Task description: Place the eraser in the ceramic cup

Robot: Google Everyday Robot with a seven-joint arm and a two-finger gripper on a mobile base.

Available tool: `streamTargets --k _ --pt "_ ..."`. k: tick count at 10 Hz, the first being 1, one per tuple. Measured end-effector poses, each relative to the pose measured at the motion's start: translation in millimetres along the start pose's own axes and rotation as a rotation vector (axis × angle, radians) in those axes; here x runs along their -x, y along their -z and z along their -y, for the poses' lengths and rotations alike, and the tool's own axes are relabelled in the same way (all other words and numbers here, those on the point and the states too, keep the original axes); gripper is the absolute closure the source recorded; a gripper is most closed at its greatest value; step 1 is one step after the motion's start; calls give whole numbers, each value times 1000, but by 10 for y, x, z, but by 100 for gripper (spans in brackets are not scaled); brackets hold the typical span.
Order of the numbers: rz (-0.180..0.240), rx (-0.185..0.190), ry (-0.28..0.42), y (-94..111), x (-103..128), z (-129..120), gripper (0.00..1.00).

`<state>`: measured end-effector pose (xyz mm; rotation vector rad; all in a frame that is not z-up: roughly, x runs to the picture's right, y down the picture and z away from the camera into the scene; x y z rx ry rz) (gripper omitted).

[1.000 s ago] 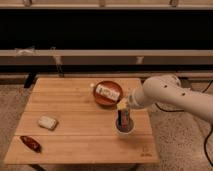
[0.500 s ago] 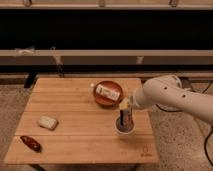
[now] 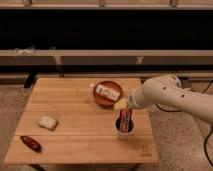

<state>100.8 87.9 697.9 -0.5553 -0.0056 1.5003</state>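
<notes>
- Gripper (image 3: 125, 116): reaching in from the right and hanging directly over the cup (image 3: 124, 128), its tip well above the cup's mouth. Compared with half a second ago and a second ago it sits at about the same height; the arm's pose has also barely altered.
- Eraser (image 3: 125, 120): a thin dark block with red-orange face, standing upright, its lower end inside the cup's mouth. Whether the gripper has hold of it or has let go cannot be told.
- Meaning for the task: the eraser appears to be in the cup or nearly so; judged remaining steps are release, if not already done, and a straight upward withdrawal.
- Cup: small, white, round, handleless, smooth glazed wall; stands near the table's (image 3: 75, 125) front right.
- Table: pale wood planks, visible grain, matte.
- Bowl (image 3: 107, 99): shallow, orange-brown, just behind the cup, holding a pale oblong item.
- White block (image 3: 47, 122): cream, rounded corners, at the left.
- Red object (image 3: 31, 143): dark, oblong, near the front left corner.
</notes>
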Motion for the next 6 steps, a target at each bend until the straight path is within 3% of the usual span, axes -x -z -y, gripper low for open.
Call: streamTargets --k 6 --pt "4 13 39 21 22 -95 20"
